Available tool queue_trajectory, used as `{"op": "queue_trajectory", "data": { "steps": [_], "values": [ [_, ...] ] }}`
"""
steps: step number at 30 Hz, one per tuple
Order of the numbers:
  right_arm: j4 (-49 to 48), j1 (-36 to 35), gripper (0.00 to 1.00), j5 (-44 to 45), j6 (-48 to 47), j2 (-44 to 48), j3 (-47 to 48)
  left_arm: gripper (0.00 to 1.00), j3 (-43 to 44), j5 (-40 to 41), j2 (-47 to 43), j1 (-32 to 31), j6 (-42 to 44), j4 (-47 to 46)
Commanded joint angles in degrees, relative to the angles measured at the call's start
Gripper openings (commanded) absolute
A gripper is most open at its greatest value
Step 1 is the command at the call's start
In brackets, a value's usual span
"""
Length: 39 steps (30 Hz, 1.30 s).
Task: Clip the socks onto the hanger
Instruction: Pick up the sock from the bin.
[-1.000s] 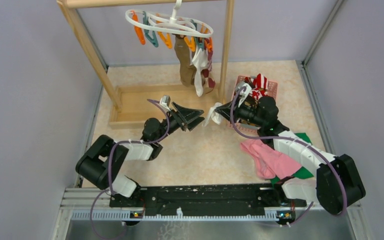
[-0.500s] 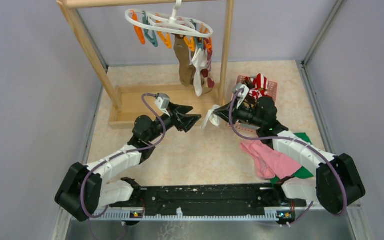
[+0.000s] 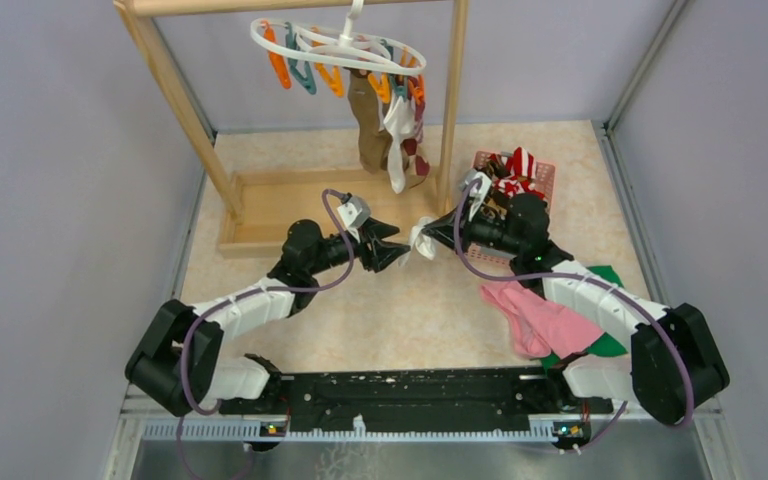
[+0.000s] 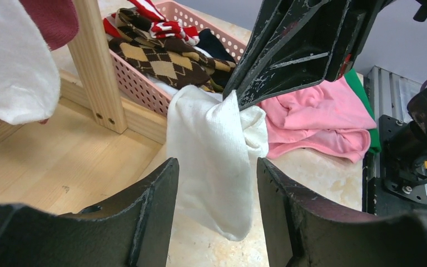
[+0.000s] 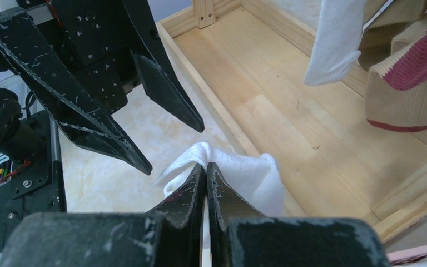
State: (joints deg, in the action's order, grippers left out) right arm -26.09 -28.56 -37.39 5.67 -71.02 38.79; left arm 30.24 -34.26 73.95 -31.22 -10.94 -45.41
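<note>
Near the basket (image 4: 138, 83), right gripper (image 5: 205, 167) clamps a white sock (image 5: 256, 179); left gripper (image 4: 217, 162) straddles it, apart.

Left arm (image 3: 250, 305): white shells, black joints.
Right arm (image 3: 600, 300): same colours.
Cables (image 3: 188, 345): purple, one looped along each arm.
Fingers (image 4: 144, 222): black, tapered, with edges scuffed pale.
Base (image 3: 410, 388): black plate, with a ridged silver rail beneath.

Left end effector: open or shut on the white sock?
Open: left end effector fingers stand apart either side of the white sock, pinched in the shut right end effector.
</note>
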Motion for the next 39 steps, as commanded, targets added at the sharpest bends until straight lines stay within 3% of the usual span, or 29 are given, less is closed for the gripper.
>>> {"op": "queue_trajectory", "data": {
  "steps": [1,6,9,12,16,19,25,29,35,39],
  "values": [
    [-1.2,-1.5,0.0,-1.2,-1.0,-1.0,3.4,0.6,2.3,-4.6,1.1,-0.4,2.1,-3.6],
    [-1.0,-2.3,0.0,-1.9,-1.1,-1.8,4.1,0.6,2.7,-3.1,2.4,-0.7,2.6,-2.8],
    [-0.6,-2.9,0.0,-2.2,-1.6,-2.2,4.4,0.51,3.8,-1.8,3.6,-0.8,3.3,-0.6],
    [-0.1,-3.3,0.0,-2.2,-1.9,-2.5,4.7,0.35,4.3,-2.0,4.3,-0.7,2.7,-0.4],
    [0.4,-3.6,0.0,-2.2,-2.1,-2.8,5.0,0.0,4.1,-1.0,4.0,-0.7,1.0,-0.4],
    [1.5,-3.7,0.02,-2.1,-2.5,-3.1,5.6,0.0,2.8,1.3,2.0,-0.5,-3.1,-0.6],
    [5.7,-3.8,0.41,2.0,-5.3,-0.8,6.3,0.0,-1.0,-2.5,-2.9,5.4,-22.1,-1.6],
    [2.8,-3.9,0.59,0.3,-10.7,2.6,3.8,0.0,-5.2,-8.3,-2.2,12.0,-39.4,-7.9],
    [-13.9,-8.7,0.74,-2.6,-24.7,4.3,-6.8,0.0,-9.7,-11.3,4.0,14.5,-60.6,-25.2],
    [-10.9,-13.8,0.76,3.3,-29.3,-0.7,-4.8,0.0,-10.6,-11.9,9.2,14.5,-70.4,-35.9]
  ]
}}
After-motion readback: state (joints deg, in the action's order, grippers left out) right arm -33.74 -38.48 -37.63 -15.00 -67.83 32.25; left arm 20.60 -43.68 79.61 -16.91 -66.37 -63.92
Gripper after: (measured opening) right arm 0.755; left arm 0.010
